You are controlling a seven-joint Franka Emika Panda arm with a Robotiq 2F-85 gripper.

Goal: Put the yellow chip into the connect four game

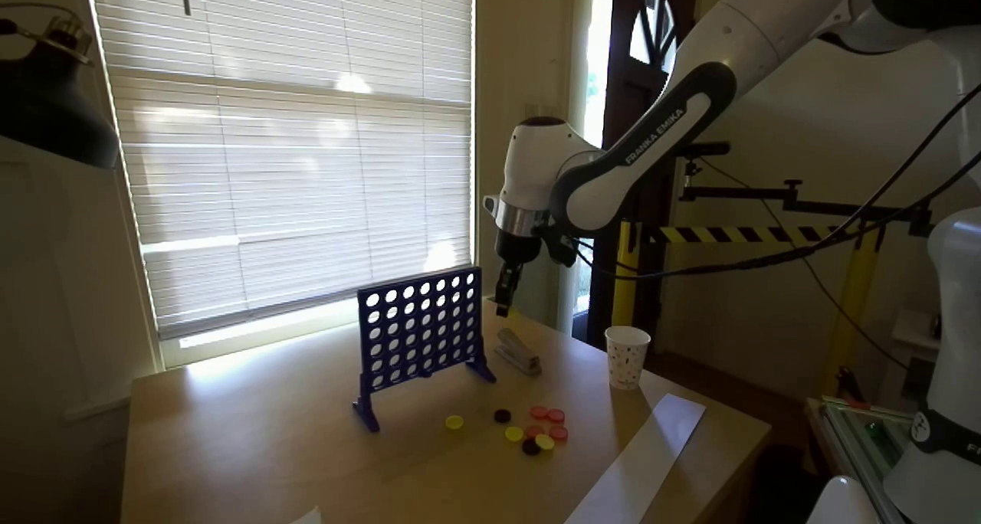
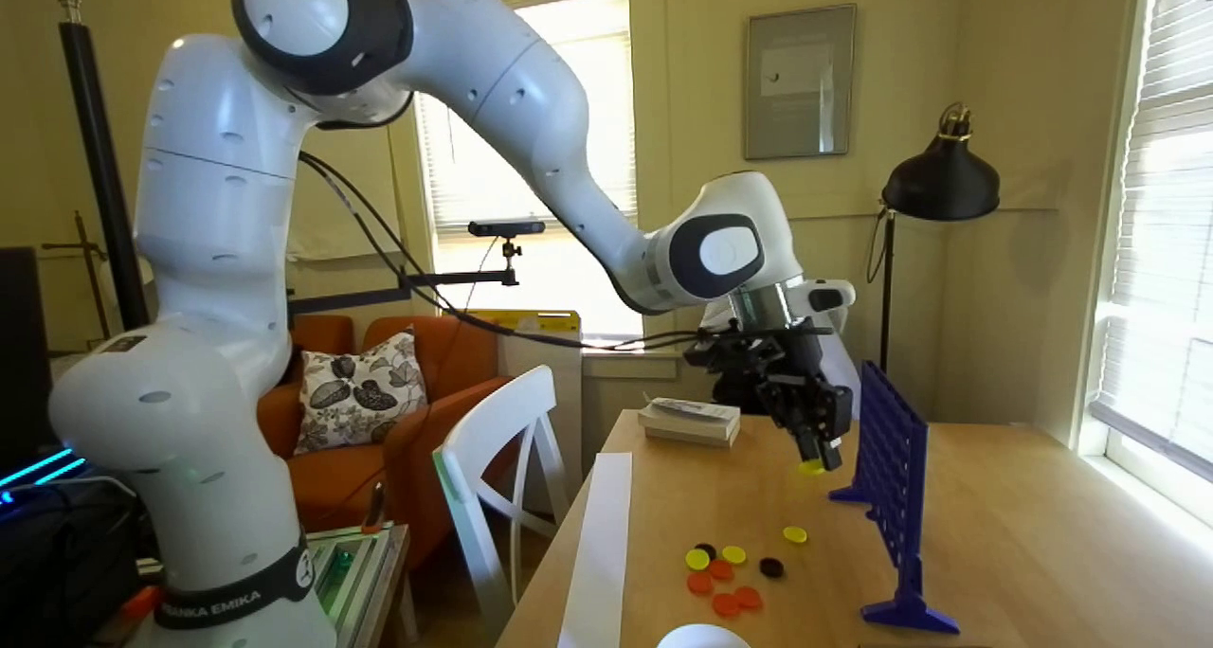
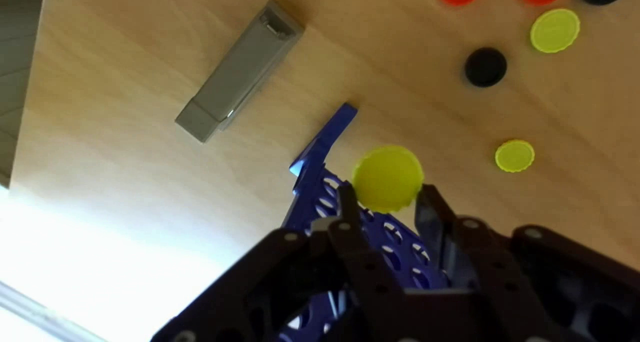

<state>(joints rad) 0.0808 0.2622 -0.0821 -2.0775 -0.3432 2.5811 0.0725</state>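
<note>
1. Yellow plastic chip [image 3: 388, 179]: off the wooden counter [image 1: 253, 432], pinched at its rim by the claw [image 3: 387, 194], which is grasping only that. It hangs just beside one end of the dark blue connect four game [image 2: 891, 459]; a narrow gap between claw and game shows in both exterior views.

2. Done: the chip is in grip and near the game. It is not in a slot; the holes that show in an exterior view let light through.

3. Left, as I judge it: raise the chip above the game's top edge, line it up with a column, let go. The fingertips [image 2: 831, 457] look lower than that edge in both exterior views, though perspective may mislead. The chip's broad face meets the wrist camera, so it probably needs turning on edge first.

4. Nearest obstacles: the game's splayed foot [image 1: 480, 368] and, beside it, the stapler [image 3: 240, 73]. Above the top edge the air looks open; window blinds [image 1: 306, 164] limit the far side.

5. Farther out, loose yellow chips [image 2: 794, 534], black chips [image 2: 771, 567] and orange-red chips [image 2: 726, 604] lie low, unlikely to hinder a raised path.

6. Patterned paper cup [image 1: 627, 359] stands close to the counter's rim; the game sits in from the edges, with bare wood on its window side.
</note>
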